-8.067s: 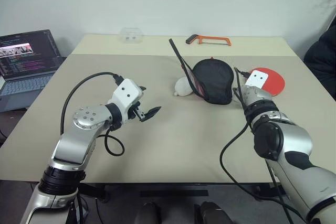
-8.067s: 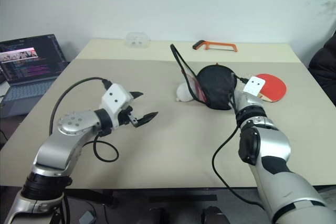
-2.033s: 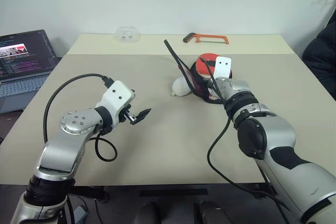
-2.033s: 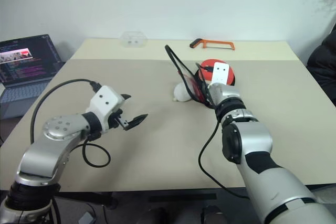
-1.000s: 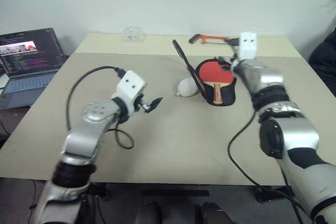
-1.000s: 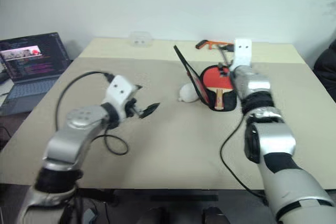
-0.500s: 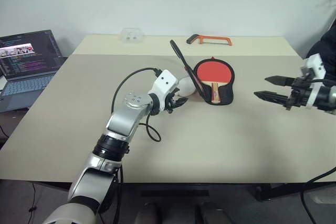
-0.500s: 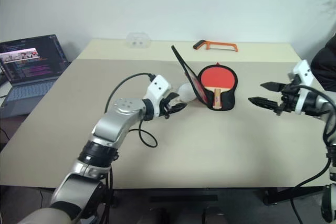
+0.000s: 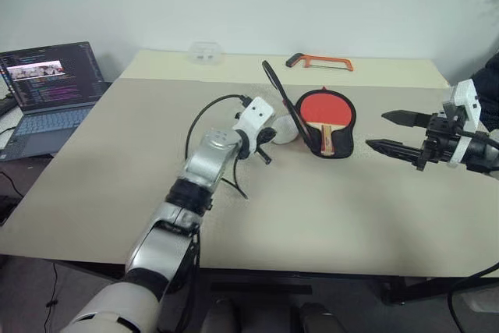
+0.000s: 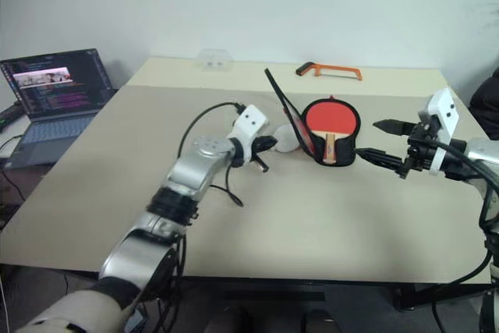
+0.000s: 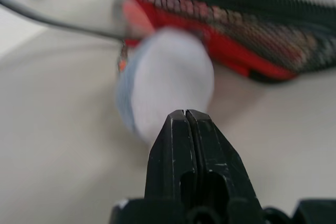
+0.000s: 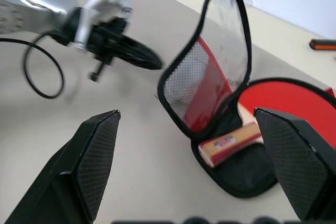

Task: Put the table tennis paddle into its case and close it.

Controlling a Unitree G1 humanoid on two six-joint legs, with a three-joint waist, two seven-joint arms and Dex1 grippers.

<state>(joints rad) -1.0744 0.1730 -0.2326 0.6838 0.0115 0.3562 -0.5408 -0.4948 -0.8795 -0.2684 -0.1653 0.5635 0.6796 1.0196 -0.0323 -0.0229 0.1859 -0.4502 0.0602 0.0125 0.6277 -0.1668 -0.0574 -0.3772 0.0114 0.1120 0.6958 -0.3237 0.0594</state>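
Note:
The table tennis paddle (image 9: 325,107) lies red face up in the lower half of the open case (image 9: 338,143), its striped wooden handle (image 12: 231,142) toward me. The case's lid (image 12: 220,51) stands upright on the left, its red and mesh side facing the paddle. My left gripper (image 9: 265,136) is shut with nothing in it, its tip right at a small white wad (image 11: 168,82) beside the lid. My right gripper (image 9: 376,130) hovers open to the right of the case, pointing at it, with nothing between its fingers.
An orange hacksaw (image 9: 320,61) and a clear plastic box (image 9: 204,52) lie along the table's far edge. An open laptop (image 9: 47,83) sits off the table's left side. A dark shape (image 9: 490,76) shows at the right edge.
My left gripper has moved right, up to the white wad, and has shut. My right gripper has let go of the paddle and is now open, to the right of the case. The paddle has moved from the table into the case.

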